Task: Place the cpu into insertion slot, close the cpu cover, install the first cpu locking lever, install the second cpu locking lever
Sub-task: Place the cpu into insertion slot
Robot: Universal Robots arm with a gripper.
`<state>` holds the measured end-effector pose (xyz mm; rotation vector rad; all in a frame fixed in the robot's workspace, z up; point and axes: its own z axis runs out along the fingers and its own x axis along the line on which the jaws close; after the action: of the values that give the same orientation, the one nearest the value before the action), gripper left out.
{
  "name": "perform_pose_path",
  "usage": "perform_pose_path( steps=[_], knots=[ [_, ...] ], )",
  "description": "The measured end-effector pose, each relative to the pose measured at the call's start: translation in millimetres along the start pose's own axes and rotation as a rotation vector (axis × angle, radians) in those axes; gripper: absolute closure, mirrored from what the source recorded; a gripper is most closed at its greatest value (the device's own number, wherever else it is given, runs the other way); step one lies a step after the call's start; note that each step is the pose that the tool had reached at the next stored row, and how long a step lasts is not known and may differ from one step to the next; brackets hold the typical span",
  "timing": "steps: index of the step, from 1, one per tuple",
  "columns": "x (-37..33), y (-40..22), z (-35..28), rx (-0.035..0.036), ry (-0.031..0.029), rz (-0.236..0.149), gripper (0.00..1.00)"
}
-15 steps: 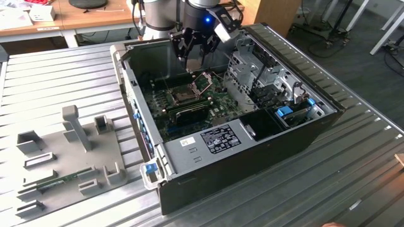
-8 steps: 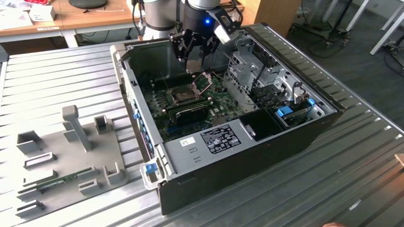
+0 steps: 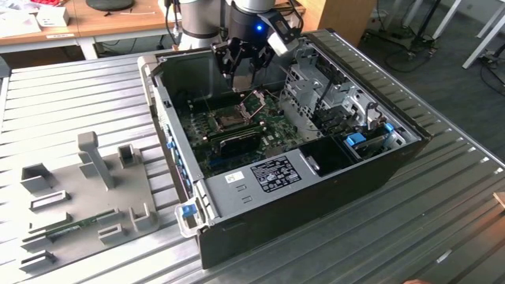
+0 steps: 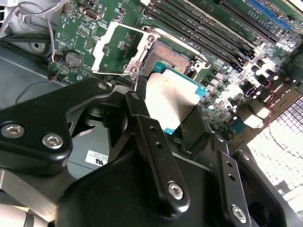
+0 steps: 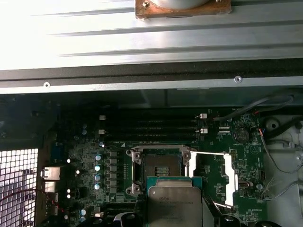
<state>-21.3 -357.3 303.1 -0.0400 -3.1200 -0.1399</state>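
Reaching down into the open computer case (image 3: 379,160) with the gripper (image 3: 246,86), above the green motherboard (image 3: 236,133). Part open on the cpu (image 4: 173,97), with black fingers (image 4: 147,137) pressed against two opposite edges. Held clear of the board with the dull silver-grey top toward the second wrist camera and a green edge showing round it. Not seated: in the first wrist view sits just beside the insertion slot (image 5: 160,168), overlapping its near rim. Bare slot in both wrist views, with a dark contact field inside a silver metal rim. Swung open and off to one side of the slot: the cpu cover (image 4: 101,49), hinged edge touching the slot rim, green board showing through its square window. Beyond the slot in the first wrist view, a row of long black memory slots (image 5: 151,127). Under the case, a ribbed metal table (image 3: 442,213). On the exterior view's left, well apart from the case, a grey fixture tray (image 3: 79,195) with upright holders.
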Motion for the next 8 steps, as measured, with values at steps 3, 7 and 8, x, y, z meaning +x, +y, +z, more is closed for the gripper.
perform_pose_path(
  steps=[3, 7, 8],
  knots=[
    [0.0, -0.1, 0.7, 0.0000, 0.0000, 0.000, 0.46],
    [0.0, -0.1, 0.8, 0.0000, 0.0000, 0.000, 0.46],
    [0.0, -0.1, 1.1, -0.0002, -0.0001, 0.000, 0.46]
  ],
)
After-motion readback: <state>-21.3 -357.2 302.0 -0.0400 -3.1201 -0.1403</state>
